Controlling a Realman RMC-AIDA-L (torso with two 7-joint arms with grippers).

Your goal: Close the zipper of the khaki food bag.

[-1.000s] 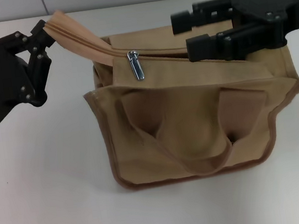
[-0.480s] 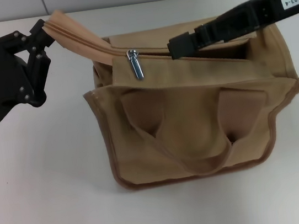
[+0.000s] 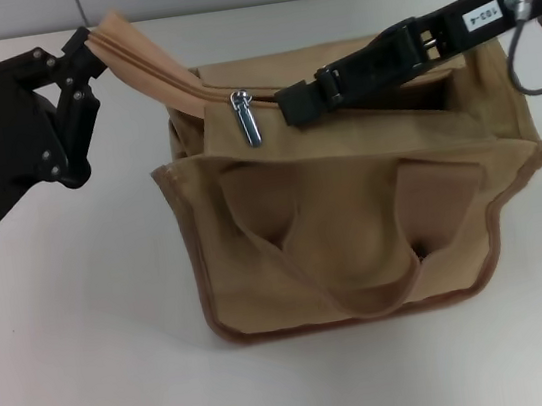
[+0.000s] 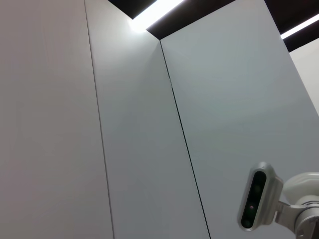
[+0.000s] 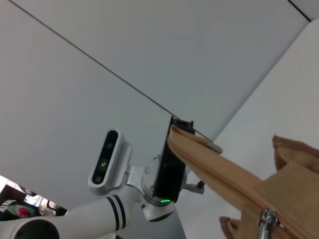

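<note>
white table [image 3: 92, 369]: zipper [image 3: 247, 117] slider just beside right gripper [image 3: 290, 105].

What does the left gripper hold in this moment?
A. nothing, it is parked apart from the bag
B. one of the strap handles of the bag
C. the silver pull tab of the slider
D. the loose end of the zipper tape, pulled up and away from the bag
D: in the head view the left gripper is shut on the end of the zipper tape, stretched away from the khaki food bag; the right gripper is beside the silver slider.
</note>
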